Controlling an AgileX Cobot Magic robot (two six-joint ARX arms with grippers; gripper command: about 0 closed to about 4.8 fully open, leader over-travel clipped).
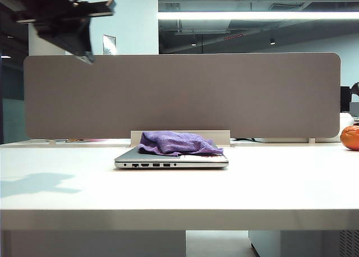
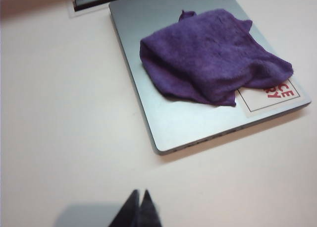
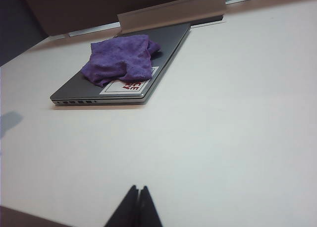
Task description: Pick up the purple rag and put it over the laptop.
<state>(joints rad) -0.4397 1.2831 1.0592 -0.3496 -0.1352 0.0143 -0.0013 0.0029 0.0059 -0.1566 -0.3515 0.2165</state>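
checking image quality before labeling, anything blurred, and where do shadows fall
Exterior view: the left gripper is a dark blur at top left, its shadow on the table at left. Left wrist view: purple rag and laptop slightly soft. Right wrist view: right gripper shut, shadow beneath the laptop.

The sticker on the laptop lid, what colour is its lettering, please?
Red on the pale sticker, clearest in the left wrist view.

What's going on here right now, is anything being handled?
Nothing is held. The purple rag lies bunched on the closed laptop, covering part of the lid and part of its sticker. The left gripper is shut and empty, raised above the table. The right gripper is shut too, away from the laptop.
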